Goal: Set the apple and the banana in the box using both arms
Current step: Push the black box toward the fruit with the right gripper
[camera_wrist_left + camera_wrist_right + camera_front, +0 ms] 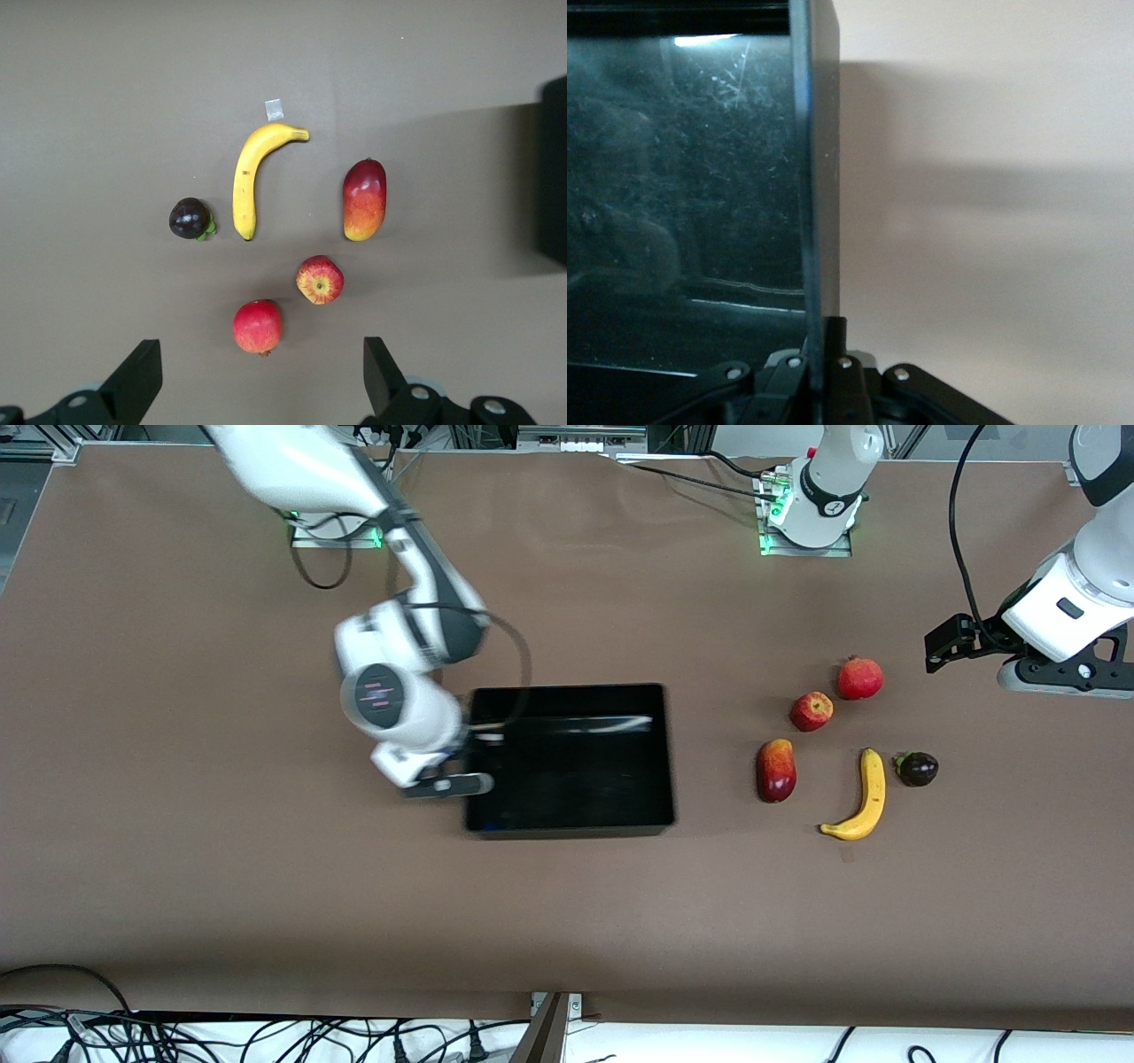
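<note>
The black box (576,779) lies mid-table and holds nothing. My right gripper (461,766) is shut on the box's wall at the right arm's end; the right wrist view shows the wall (819,177) pinched between the fingers of that gripper (824,345). The apple (811,711) and the banana (866,797) lie on the table toward the left arm's end. My left gripper (1059,677) hangs open and empty over the table beside the fruits. The left wrist view shows that gripper (261,390), the apple (320,280) and the banana (251,177).
A red-yellow mango-like fruit (776,771) lies between the box and the banana. A round red crowned fruit (860,678) sits just farther from the camera than the apple. A small dark purple fruit (917,769) lies beside the banana. The box's edge (554,177) shows in the left wrist view.
</note>
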Available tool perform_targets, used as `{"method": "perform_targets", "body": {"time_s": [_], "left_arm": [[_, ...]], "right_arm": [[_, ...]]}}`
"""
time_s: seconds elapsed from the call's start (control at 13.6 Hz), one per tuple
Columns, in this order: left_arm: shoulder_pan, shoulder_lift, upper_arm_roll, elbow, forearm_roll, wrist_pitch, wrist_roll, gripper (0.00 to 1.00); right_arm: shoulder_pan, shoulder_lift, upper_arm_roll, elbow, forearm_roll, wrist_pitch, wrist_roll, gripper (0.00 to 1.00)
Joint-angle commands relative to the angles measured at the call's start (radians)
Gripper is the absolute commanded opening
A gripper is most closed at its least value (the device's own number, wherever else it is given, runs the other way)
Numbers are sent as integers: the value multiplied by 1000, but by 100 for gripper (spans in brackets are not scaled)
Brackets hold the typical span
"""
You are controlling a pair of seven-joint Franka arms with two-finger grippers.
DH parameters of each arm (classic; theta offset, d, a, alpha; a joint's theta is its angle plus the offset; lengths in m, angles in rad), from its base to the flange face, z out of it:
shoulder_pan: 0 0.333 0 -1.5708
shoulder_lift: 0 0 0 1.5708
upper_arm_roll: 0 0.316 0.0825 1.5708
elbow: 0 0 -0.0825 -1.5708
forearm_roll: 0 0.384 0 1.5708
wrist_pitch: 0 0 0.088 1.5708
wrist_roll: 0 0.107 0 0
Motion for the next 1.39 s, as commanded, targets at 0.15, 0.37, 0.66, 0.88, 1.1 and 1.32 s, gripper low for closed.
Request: {"method": "perform_targets", "body": {"time_s": [0.15, 0.37, 0.66, 0.88, 1.1, 1.32], "left_arm": [[-3, 12, -3, 31, 25, -24, 13, 100], [-3, 12, -3, 29, 25, -24, 11, 100], [-3, 12, -4, 29, 25, -24, 11, 100], [-3, 13, -3, 29, 25, -24, 14, 100], [-3, 13, -3, 29, 23, -24, 8, 100], [2, 13, -3, 25, 20, -40, 8, 100]], "right_arm": [[133, 159, -11, 171, 30, 84, 205, 0], [165, 186, -11, 171, 29, 116, 235, 0], [185, 209, -12, 171, 27, 153, 236, 0], [187, 214, -12, 169, 21, 161, 230, 17], [185, 200, -18, 171, 18, 157, 222, 66], [174, 162, -24, 174, 18, 130, 218, 100]]}}
